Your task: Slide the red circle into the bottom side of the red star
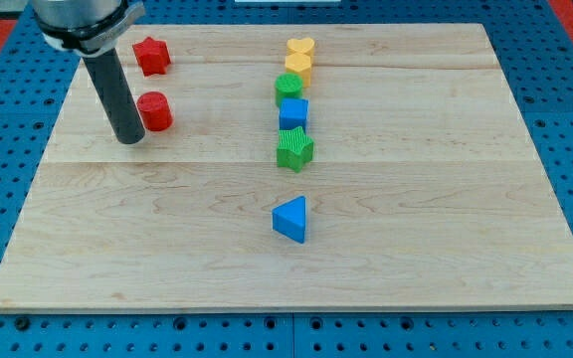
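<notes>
My tip (128,139) rests on the desk (416,249), no jaws to open or shut. Red circle (154,110) sits just right of it, touching or nearly. Red star (151,55) lies above the circle, apart.

My tip (128,139) ends a dark rod under a silver-grey collar.

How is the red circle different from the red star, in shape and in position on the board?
Shape: the red circle is a round, smooth-sided block, while the red star has pointed edges.
Position: the red star lies nearer the view's top; the red circle sits below it, with bare wood between them.
Neighbour: my tip stands close by the red circle's left side in the view, but away from the red star.
Both are red and similar in size.
</notes>
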